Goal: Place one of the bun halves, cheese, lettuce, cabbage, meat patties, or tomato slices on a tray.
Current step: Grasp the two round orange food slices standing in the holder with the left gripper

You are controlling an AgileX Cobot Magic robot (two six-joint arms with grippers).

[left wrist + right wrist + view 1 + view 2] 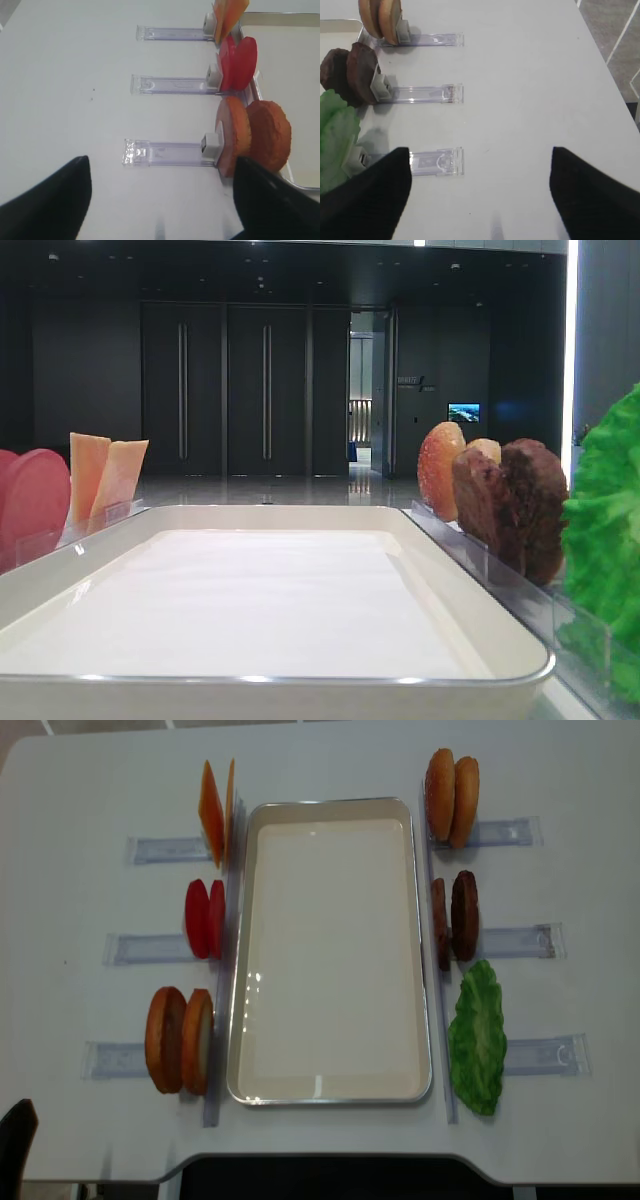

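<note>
The white tray [330,950] lies empty at the table's middle. Left of it, on edge in racks, stand cheese [213,812], tomato slices [205,918] and two bun halves [180,1040]. Right of it stand two more bun halves [452,788], the meat patties [455,917] and the lettuce [478,1035]. Cabbage is out of view. My left gripper [160,200] hangs open and empty over bare table, its right finger close to the bun halves [255,135]. My right gripper [477,195] is open and empty too, with the lettuce [335,135] beside its left finger.
Clear plastic racks [150,850] stick out sideways from each food pair towards the table's sides. The table's front edge [320,1156] runs just below the tray. In the right wrist view the table's right edge [607,65] borders the floor.
</note>
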